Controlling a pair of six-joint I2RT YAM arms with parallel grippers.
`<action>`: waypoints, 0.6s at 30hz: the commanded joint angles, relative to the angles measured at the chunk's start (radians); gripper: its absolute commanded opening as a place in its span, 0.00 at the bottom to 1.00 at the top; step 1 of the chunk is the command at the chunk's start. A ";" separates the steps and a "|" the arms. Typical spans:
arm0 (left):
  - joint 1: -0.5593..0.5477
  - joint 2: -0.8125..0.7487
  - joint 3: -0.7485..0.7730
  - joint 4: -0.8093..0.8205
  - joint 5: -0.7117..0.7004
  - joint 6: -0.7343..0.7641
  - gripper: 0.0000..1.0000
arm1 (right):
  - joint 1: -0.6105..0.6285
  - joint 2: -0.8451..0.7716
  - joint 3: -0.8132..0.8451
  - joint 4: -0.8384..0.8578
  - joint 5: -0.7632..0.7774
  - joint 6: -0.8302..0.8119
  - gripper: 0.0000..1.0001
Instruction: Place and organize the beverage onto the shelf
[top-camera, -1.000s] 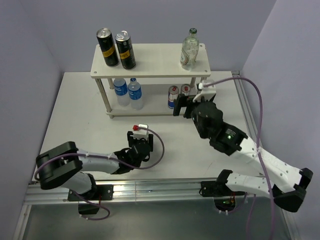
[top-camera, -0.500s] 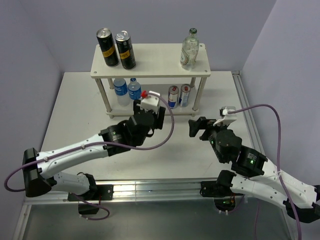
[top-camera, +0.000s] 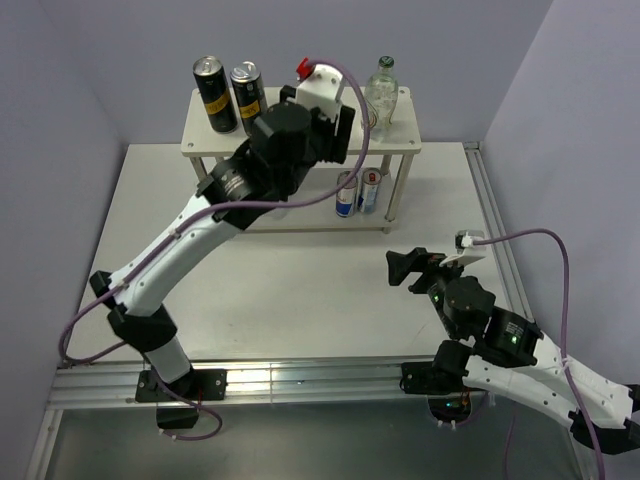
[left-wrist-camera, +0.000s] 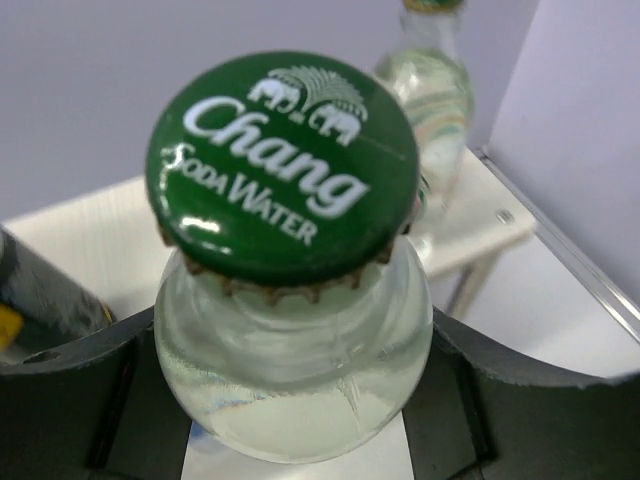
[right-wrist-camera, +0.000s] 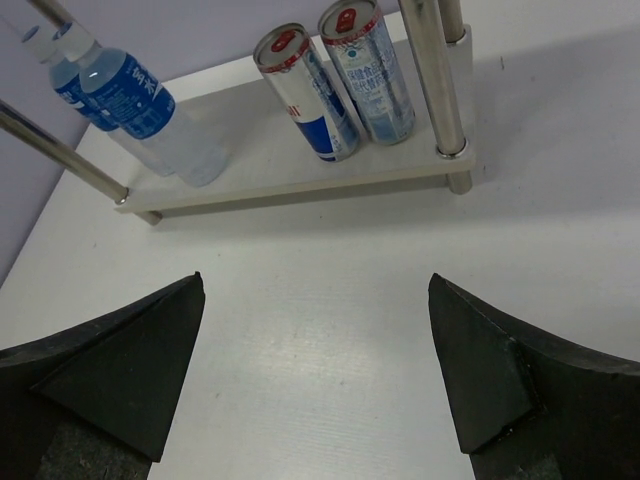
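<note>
My left gripper (left-wrist-camera: 295, 405) is shut on a clear green-capped bottle (left-wrist-camera: 290, 370) marked "Chang Soda Water", holding it upright by the shoulder. In the top view that gripper (top-camera: 335, 118) hangs over the shelf's top board (top-camera: 205, 142) and hides the bottle. A second clear bottle (top-camera: 379, 95) stands just right of it on the board. Two black cans (top-camera: 213, 93) stand at the board's left end. Two blue-labelled water bottles (right-wrist-camera: 140, 105) stand on the lower board (right-wrist-camera: 300, 180). My right gripper (top-camera: 405, 268) is open and empty, well above the table in front of the shelf's right end.
Two slim red-and-blue cans (top-camera: 346, 193) stand on the lower board at its right end, next to the front right leg (right-wrist-camera: 430, 80). The table's metal rail (top-camera: 495, 230) runs along the right side. Walls close in behind the shelf.
My left arm has swung up from the table to above the shelf's top board, carrying the bottle. My right arm has pulled back from the lower board toward the near right.
</note>
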 joint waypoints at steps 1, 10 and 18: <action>0.070 0.110 0.247 0.004 0.114 0.096 0.00 | 0.004 -0.045 -0.028 -0.020 0.004 0.047 1.00; 0.203 0.201 0.342 0.102 0.305 -0.005 0.00 | 0.004 -0.154 -0.089 -0.072 -0.002 0.108 1.00; 0.242 0.274 0.381 0.121 0.398 -0.051 0.00 | 0.005 -0.164 -0.094 -0.072 0.009 0.113 1.00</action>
